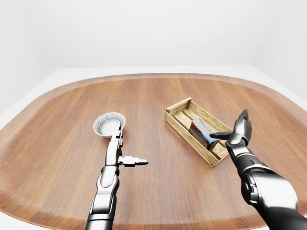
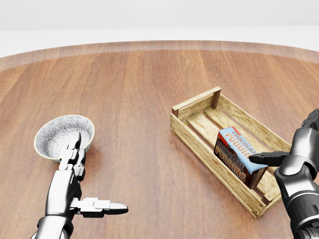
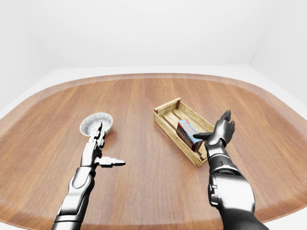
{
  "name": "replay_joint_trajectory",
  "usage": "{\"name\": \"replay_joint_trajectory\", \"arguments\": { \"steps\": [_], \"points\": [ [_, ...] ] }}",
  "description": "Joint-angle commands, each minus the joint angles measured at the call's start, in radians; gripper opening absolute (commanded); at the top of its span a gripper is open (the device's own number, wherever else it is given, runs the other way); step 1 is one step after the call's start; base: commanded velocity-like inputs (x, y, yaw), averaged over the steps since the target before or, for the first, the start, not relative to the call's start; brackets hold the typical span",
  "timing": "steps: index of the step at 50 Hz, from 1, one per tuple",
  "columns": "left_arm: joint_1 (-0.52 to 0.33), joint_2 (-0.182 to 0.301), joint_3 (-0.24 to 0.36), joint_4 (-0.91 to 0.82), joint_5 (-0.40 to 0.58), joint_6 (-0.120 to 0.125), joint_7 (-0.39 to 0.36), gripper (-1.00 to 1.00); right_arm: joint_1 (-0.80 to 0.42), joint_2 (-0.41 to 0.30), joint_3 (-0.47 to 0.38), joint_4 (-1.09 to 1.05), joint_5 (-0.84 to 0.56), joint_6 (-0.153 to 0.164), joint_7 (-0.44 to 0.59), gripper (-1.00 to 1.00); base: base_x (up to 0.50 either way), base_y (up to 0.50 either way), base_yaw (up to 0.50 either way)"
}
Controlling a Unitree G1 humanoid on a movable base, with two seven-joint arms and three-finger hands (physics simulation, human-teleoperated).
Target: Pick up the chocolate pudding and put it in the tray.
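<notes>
I see a small white bowl sitting upright, on my big brown wooden table, white walls around
</notes>
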Motion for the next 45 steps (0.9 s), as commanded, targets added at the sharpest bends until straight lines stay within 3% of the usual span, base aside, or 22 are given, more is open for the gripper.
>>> {"name": "replay_joint_trajectory", "arguments": {
  "steps": [1,9,27,31,45],
  "points": [
    [-0.004,0.000,0.002,0.001,-0.002,0.009,0.000,1.00,-0.042,-0.052,0.064,-0.014,-0.138,0.000,0.000,1.00,0.00,0.00,0.00],
    [-0.006,0.000,0.003,0.011,-0.004,0.002,0.002,1.00,-0.074,-0.059,0.085,-0.020,-0.223,0.000,0.000,1.00,0.00,0.00,0.00],
    [-0.009,0.001,0.003,0.018,-0.004,0.000,0.001,1.00,-0.160,-0.134,0.049,-0.064,-0.139,0.000,0.000,1.00,0.00,0.00,0.00],
    [-0.007,0.000,0.001,0.007,-0.003,0.010,0.002,1.00,-0.181,-0.147,0.043,-0.077,-0.119,0.000,0.000,1.00,0.00,0.00,0.00],
    [-0.009,-0.001,0.000,0.020,-0.001,0.000,0.002,1.00,-0.252,-0.192,0.026,-0.135,-0.053,0.000,0.000,1.00,0.00,0.00,0.00]
  ]
}}
